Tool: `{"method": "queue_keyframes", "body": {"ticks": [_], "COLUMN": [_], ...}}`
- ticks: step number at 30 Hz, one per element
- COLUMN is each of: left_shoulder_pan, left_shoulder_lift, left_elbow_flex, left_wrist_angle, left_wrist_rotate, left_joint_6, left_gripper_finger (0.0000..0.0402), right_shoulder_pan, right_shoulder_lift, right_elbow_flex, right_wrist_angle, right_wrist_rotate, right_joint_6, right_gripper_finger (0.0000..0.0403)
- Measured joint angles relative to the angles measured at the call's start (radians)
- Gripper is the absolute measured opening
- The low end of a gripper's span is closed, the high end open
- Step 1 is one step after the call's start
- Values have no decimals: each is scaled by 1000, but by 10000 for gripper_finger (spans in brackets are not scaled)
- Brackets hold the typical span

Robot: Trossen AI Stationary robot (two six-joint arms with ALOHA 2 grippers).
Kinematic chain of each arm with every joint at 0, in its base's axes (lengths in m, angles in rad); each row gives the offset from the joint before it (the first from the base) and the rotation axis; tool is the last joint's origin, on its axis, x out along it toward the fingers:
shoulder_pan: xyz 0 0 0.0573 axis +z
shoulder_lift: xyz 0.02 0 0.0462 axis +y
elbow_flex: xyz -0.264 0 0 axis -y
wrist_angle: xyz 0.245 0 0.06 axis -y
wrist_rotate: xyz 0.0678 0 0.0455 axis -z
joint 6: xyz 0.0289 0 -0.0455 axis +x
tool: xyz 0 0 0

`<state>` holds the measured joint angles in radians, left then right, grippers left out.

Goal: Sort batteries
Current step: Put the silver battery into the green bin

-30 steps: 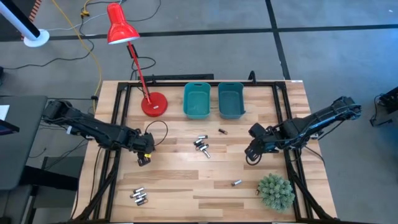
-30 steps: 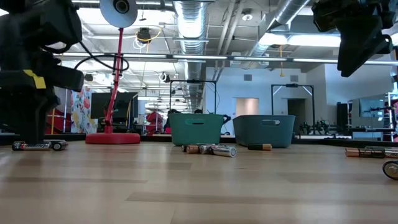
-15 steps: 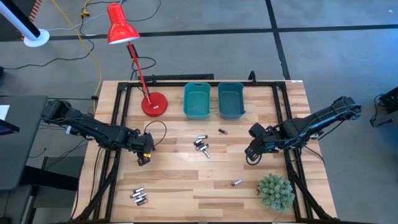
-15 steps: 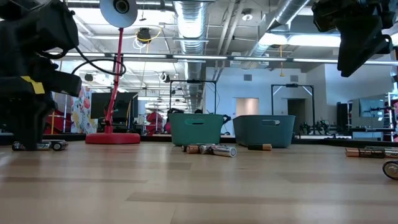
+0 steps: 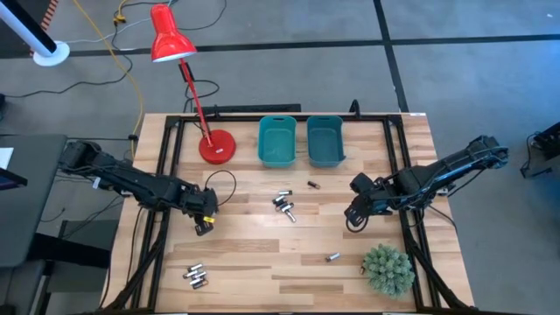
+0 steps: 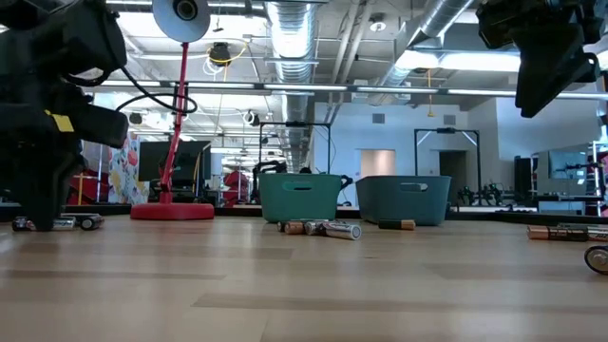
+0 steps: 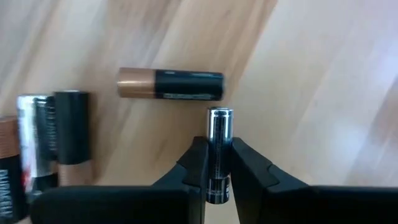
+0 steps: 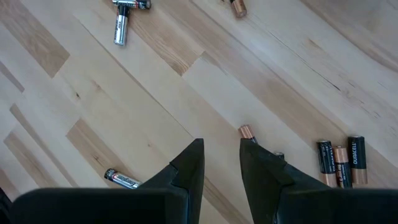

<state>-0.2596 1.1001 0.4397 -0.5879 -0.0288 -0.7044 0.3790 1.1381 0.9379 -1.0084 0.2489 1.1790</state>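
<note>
Pinching a silver battery in my left hand near the surface's left edge, so the pick step is nearly done. Next: lift, carry to a teal bin. Right hand waits, fingers apart, holding nothing.

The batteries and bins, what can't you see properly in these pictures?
- Teal bins: low view shows only their walls; whatever is inside is hidden.
- Silver battery in the left gripper: left wrist view, its sides are partly covered by the fingers.
- Batteries at that view's edge: cut off.
- Battery labels: high view, too small.
</note>
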Motion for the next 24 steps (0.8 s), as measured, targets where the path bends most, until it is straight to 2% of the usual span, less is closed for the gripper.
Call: {"method": "queue_keyframes", "body": {"ticks": [3, 14, 19, 24], "left_shoulder_pan": [-2, 9, 93, 242], "left_shoulder_lift": [-1, -2, -2, 21], "left_elbow_flex": [36, 188, 277, 377], "left_wrist_angle": [-2, -4, 0, -2], "left_wrist_rotate": [23, -2, -28, -23], "left_joint_6": [0, 31, 74, 237], "left_gripper_finger": [38, 38, 38, 38], "right_shoulder_pan": [0, 0, -2, -2], "right_shoulder_lift": [0, 2, 30, 73], "right_elbow_flex": [0, 0, 0, 0], "right_wrist_angle": [0, 0, 0, 7], "right_wrist_rotate": [0, 0, 1, 1], "right_joint_6": [0, 0, 0, 19], "right_gripper_finger": [121, 120, 120, 121]}}
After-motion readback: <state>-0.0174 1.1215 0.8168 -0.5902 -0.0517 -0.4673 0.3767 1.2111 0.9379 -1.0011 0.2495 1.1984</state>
